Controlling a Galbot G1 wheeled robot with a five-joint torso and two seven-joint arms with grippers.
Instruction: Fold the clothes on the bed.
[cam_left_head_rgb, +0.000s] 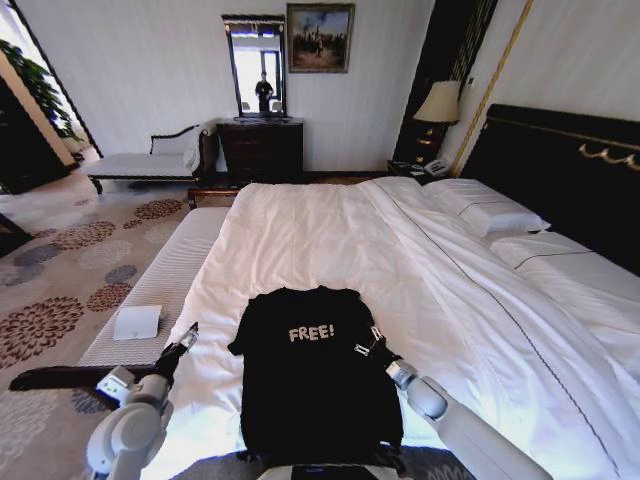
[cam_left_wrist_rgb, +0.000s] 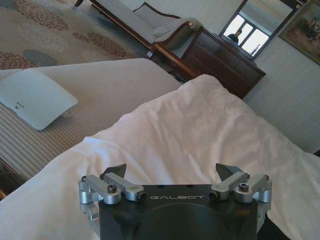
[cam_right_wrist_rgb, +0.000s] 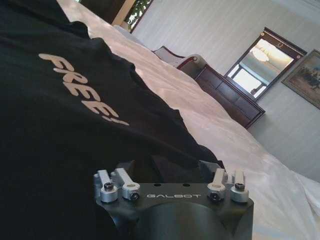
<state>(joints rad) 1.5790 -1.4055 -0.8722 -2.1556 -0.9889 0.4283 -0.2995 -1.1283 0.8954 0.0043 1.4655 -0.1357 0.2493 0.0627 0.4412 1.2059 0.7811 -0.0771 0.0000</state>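
Observation:
The clothes are one black T-shirt (cam_left_head_rgb: 310, 385) with white "FREE!" lettering, lying flat and spread out at the near end of the bed (cam_left_head_rgb: 330, 230). My left gripper (cam_left_head_rgb: 187, 338) hovers to the left of the shirt's left sleeve, apart from it. In the left wrist view the left gripper (cam_left_wrist_rgb: 171, 171) is open over the white duvet (cam_left_wrist_rgb: 200, 130) with nothing between its fingers. My right gripper (cam_left_head_rgb: 368, 343) sits at the shirt's right sleeve. In the right wrist view the right gripper (cam_right_wrist_rgb: 169, 165) is pressed close against the black T-shirt (cam_right_wrist_rgb: 65, 115), dark on dark.
A pale striped bench (cam_left_head_rgb: 150, 290) runs along the bed's left side with a flat white object (cam_left_head_rgb: 137, 322) on it. Pillows (cam_left_head_rgb: 490, 215) and the dark headboard (cam_left_head_rgb: 560, 160) are at the right. A dresser (cam_left_head_rgb: 260, 148) and a chaise (cam_left_head_rgb: 150, 162) stand by the far wall.

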